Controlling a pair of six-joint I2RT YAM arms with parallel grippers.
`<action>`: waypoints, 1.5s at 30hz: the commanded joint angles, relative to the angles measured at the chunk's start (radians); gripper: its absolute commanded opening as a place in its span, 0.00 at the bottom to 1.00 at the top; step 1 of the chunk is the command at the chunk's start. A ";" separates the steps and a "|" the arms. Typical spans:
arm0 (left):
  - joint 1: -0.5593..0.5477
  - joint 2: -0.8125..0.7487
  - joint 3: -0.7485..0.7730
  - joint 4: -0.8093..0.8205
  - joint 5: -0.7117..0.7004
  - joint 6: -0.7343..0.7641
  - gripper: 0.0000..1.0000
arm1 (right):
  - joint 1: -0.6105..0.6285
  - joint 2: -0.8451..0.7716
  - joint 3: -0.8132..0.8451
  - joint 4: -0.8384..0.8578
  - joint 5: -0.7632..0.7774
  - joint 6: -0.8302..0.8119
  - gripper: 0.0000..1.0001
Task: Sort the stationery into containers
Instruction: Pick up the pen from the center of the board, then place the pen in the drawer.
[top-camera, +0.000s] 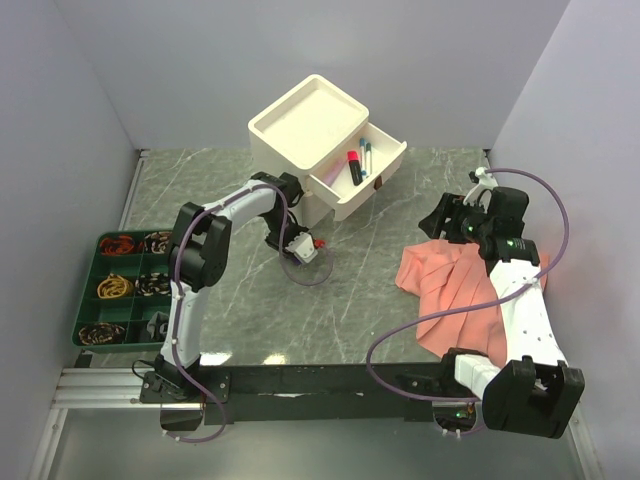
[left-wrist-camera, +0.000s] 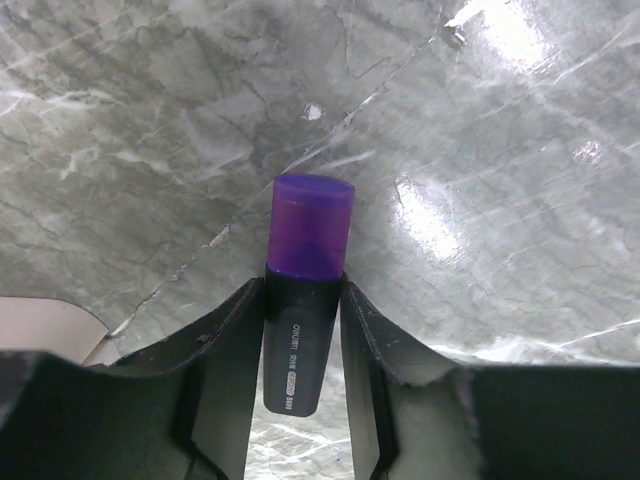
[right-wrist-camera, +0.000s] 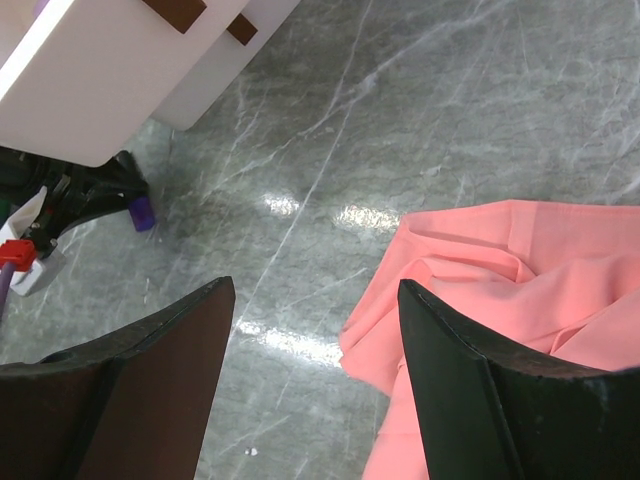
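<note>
Purple highlighter (left-wrist-camera: 308, 235) clamped between left gripper (left-wrist-camera: 300, 290) fingers, cap poking past the tips; right gripper (right-wrist-camera: 315, 290) spread wide, holding nothing.

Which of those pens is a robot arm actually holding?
The purple-capped highlighter, pinched in the left tool; the red-and-black marker and blue-capped pens lie in the open drawer.

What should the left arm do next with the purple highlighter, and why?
Probably lift it and swing it to the open drawer: the left gripper is shut on the purple highlighter over the table, and that drawer, already holding a red-and-black marker and pens, stands pulled out.
</note>
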 joint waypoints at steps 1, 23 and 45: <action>-0.014 -0.009 -0.001 -0.023 -0.005 -0.036 0.38 | -0.009 -0.008 0.012 0.019 -0.019 -0.013 0.74; -0.098 -0.432 0.193 0.190 0.424 -1.015 0.01 | -0.009 -0.067 -0.051 0.054 -0.023 0.071 0.75; -0.088 -0.061 0.603 0.666 -0.071 -1.938 0.01 | -0.090 -0.091 -0.113 0.077 -0.028 0.209 0.75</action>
